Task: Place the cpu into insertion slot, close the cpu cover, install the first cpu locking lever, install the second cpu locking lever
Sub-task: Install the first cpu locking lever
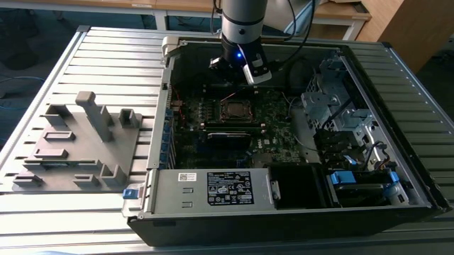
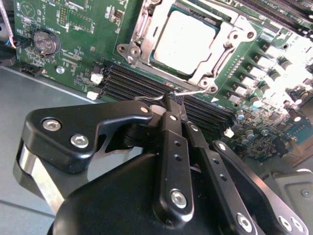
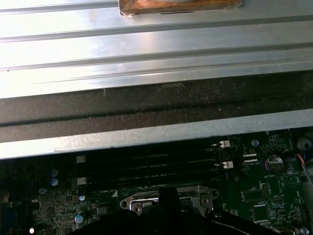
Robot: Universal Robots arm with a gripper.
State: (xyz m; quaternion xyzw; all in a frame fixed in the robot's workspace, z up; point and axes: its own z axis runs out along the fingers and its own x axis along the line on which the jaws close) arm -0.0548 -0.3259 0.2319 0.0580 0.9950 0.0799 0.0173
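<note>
The cpu lies flat in the insertion slot, its pale metal top showing through the window of the cpu cover. The cover lies down over it. My gripper is shut, with its black fingertips against a thin wire cpu locking lever at the socket's edge, beside the memory slots. I cannot tell whether the wire is pinched between them. In the exterior view my gripper hangs over the far side of the socket, inside the open computer case. The first wrist view catches the socket's metal edge.
Long black memory slots run beside the socket, and a coin battery sits on the board. A power supply box fills the near end of the case. Drive cages and cables crowd the exterior view's right. A grey fixture stands on the slatted table.
</note>
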